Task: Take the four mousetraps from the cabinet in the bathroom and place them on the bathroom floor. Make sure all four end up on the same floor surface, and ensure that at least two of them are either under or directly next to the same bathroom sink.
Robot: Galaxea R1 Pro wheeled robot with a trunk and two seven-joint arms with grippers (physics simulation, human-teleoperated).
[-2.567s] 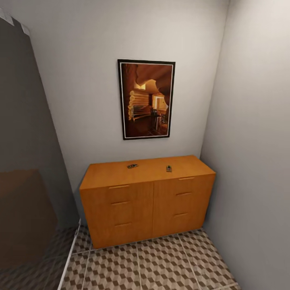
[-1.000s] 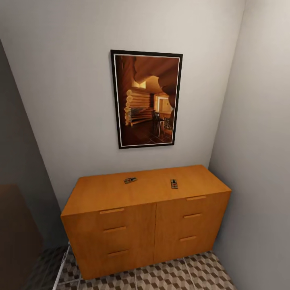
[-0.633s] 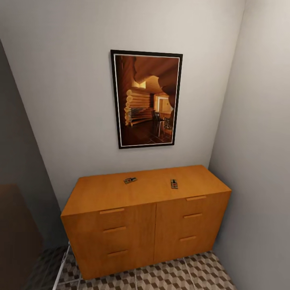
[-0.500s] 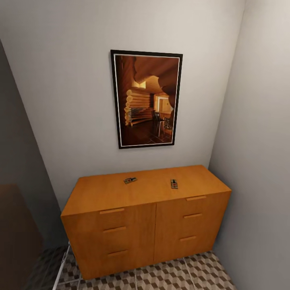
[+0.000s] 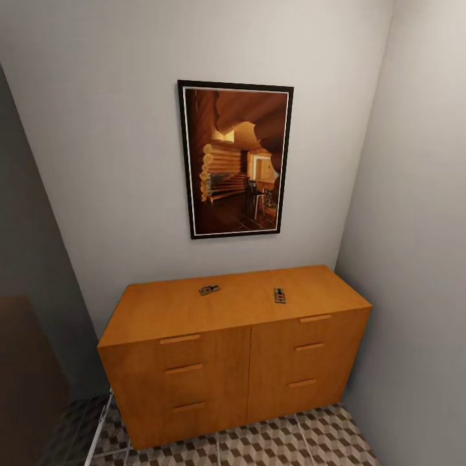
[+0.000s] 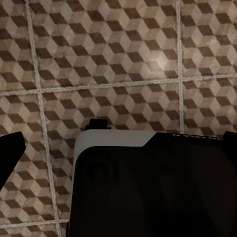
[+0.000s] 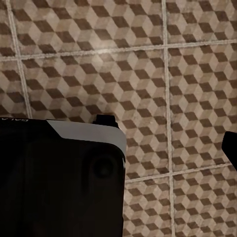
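Observation:
The orange-brown cabinet (image 5: 162,314) stands against the back wall, drawers shut. Two dark mousetraps lie on its top: one (image 5: 209,290) near the middle, the other (image 5: 279,295) to its right. The other two traps are out of view. Cube-pattern bathroom floor (image 5: 272,443) runs in front of the cabinet. In the left wrist view my left gripper (image 6: 121,145) hangs over the floor tiles (image 6: 118,59), its dark fingertips (image 6: 12,153) far apart at the frame edges, nothing between them. My right gripper (image 7: 118,143) also points at the tiles (image 7: 148,59), one fingertip (image 7: 230,145) at the edge.
A framed picture (image 5: 236,158) hangs above the cabinet. A grey wall (image 5: 414,259) closes the right side and a dark panel (image 5: 26,336) the left. My own dark base (image 6: 148,187) lies under both wrist cameras.
Between the earliest frame and one second ago the head view came closer to the cabinet. Since then nothing has moved.

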